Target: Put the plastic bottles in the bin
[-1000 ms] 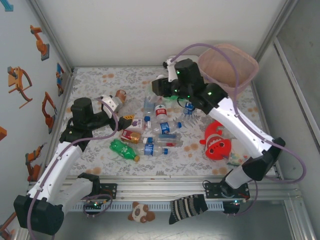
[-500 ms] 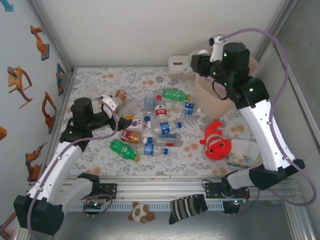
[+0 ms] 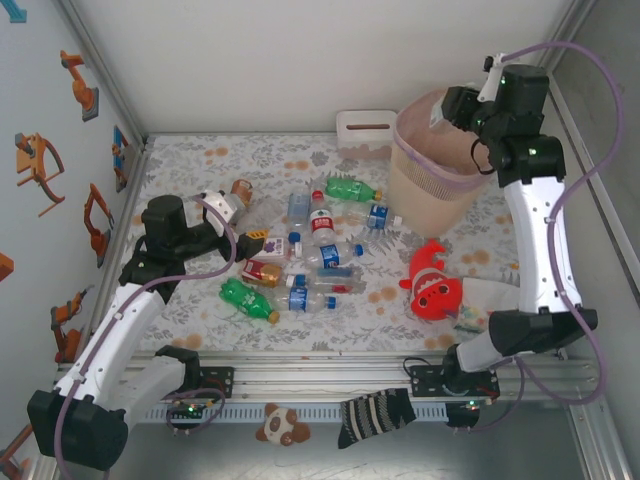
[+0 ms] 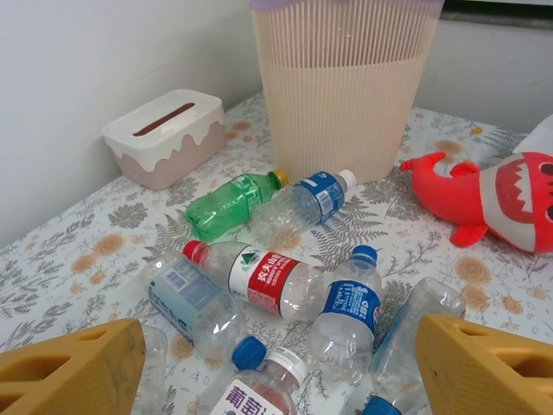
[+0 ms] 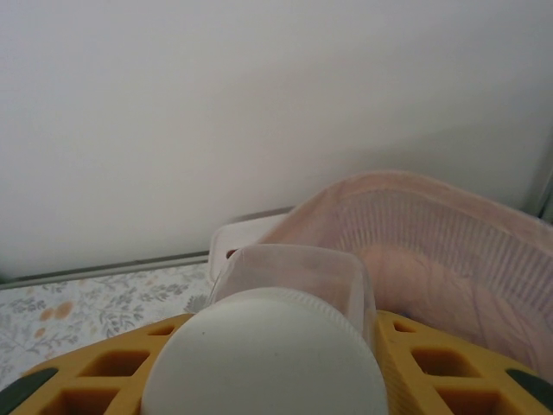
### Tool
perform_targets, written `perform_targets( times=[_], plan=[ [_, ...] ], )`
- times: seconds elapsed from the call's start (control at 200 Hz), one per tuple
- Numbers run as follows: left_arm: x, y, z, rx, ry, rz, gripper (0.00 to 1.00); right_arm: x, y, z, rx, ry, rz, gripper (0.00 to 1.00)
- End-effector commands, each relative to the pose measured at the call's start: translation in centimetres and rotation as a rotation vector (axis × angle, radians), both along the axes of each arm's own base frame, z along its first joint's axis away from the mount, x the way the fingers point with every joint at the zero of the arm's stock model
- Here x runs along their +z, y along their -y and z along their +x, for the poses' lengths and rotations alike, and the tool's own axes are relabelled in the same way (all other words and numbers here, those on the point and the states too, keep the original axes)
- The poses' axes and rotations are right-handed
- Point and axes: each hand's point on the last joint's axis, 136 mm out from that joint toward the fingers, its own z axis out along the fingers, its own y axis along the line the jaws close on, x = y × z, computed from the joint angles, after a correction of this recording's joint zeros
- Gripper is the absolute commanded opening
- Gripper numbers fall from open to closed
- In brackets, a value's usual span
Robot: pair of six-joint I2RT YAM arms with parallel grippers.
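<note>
Right now my right claw (image 3: 452,106) is clamping a clear plastic bottle (image 5: 289,272), raised by the rim of the bin (image 3: 440,190). The bottle's long axis is running along my fingers (image 5: 432,363), with the white round cap (image 5: 263,354) facing my wrist and the squarish clear base pointing at the bin mouth. The bin is pale pink with ribbed lattice walls and a rounded-square rim. My left claw (image 3: 222,207) is hanging with its fingers apart, gripping nothing, over loose bottles lying on their sides on the floral table (image 3: 190,160). A green bottle (image 4: 226,201) is pointing its yellow cap at the bin.
</note>
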Motion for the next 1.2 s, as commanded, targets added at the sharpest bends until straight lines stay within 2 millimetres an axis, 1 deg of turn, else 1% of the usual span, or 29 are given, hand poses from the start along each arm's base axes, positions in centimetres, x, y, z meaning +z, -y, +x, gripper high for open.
perform_targets(
  times=[0.0,0.16,0.26,0.35,0.586,0.676,0.756,0.866,0.961,1.036,1.112,1.192],
  plan=[
    [0.6,0.1,-0.3,-0.011,0.022,-0.011,0.81,-1.8,0.6,1.4,0.006,-0.061,0.083,0.38],
    [0.7,0.0,-0.3,-0.005,0.024,-0.006,0.81,-6.6,1.2,3.6,0.011,-0.189,0.175,0.37],
    [0.6,0.0,-0.3,-0.004,0.023,-0.005,0.81,-9.7,1.2,4.5,0.014,-0.264,0.213,0.36],
    [0.6,0.0,-0.3,-0.004,0.020,-0.004,0.81,-12.1,0.8,5.2,0.028,-0.313,0.243,0.37],
    [0.7,-0.1,-0.3,0.001,0.023,0.000,0.81,-17.3,-0.2,6.1,0.057,-0.417,0.309,0.37],
    [0.7,-0.1,-0.3,0.004,0.023,0.001,0.82,-19.4,-0.7,6.1,0.076,-0.466,0.329,0.39],
    [0.8,-0.2,-0.3,0.006,0.026,0.002,0.82,-21.1,-0.8,6.1,0.076,-0.504,0.332,0.40],
    [0.7,-0.1,-0.4,0.005,0.025,0.002,0.83,-22.6,-0.5,5.8,0.060,-0.536,0.317,0.43],
    [0.8,-0.2,-0.4,0.007,0.029,0.002,0.83,-23.2,-0.1,5.4,0.049,-0.558,0.299,0.50],
    [0.9,-0.2,-0.4,0.009,0.034,0.002,0.83,-23.3,0.4,5.0,0.037,-0.572,0.269,0.57],
    [1.0,-0.2,-0.4,0.010,0.037,0.001,0.83,-22.9,0.8,4.6,0.027,-0.571,0.239,0.64],
    [0.9,-0.3,-0.5,0.011,0.035,0.001,0.83,-22.5,1.2,4.0,0.021,-0.577,0.209,0.68]
  ],
)
